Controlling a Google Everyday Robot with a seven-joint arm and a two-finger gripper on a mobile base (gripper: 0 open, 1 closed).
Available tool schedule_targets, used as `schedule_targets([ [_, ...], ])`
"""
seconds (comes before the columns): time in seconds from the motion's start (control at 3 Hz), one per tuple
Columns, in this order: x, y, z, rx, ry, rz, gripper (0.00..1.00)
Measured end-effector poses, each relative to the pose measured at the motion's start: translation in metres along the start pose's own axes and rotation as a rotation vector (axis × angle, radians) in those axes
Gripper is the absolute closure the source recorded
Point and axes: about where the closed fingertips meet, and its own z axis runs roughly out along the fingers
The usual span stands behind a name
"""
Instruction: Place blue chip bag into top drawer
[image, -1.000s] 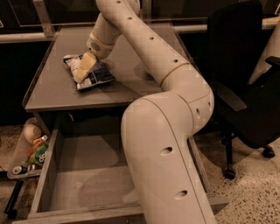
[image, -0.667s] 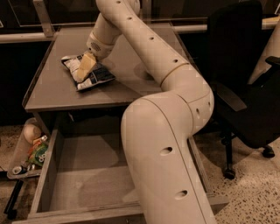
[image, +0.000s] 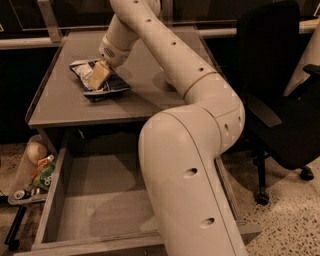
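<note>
One bag, one open drawer, and by our read we're at the pick-up end of the job. The gripper (image: 98, 76) is down on the blue chip bag (image: 116, 86), which lies flat on the grey tabletop (image: 60, 102), toward the back left. That puts it well above and behind the top drawer (image: 100, 215).

The gripper comes at the bag steeply from above. That makes sense to us for a flat, crinkly foil thing, since no edge sticks up to get at from the side. Whether it actually has hold of the foil or is just resting on it, we honestly can't tell from this angle.

The drawer is pulled out under the table's front edge and its bottom is bare, so the drop spot looks ready. The arm (image: 190, 150) arches over from the right, and its big elbow covers the drawer's right side. The left half looks like the easier place to set the bag down.

Our guess is the next move needs a clean lift, then a swing forward past the table edge and down. Thin foil could easily slip out on the way.
</note>
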Motion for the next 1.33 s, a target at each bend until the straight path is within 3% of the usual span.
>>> schedule_targets([
  [0.33,-0.013,0.007,-0.024,0.044,-0.023,-0.093,0.88],
  [0.67,-0.018,0.023,-0.065,0.1,-0.074,-0.182,1.0],
  [1.0,0.01,0.055,-0.07,0.096,-0.083,-0.218,1.0],
  [1.33,0.01,0.055,-0.07,0.096,-0.084,-0.218,1.0],
])
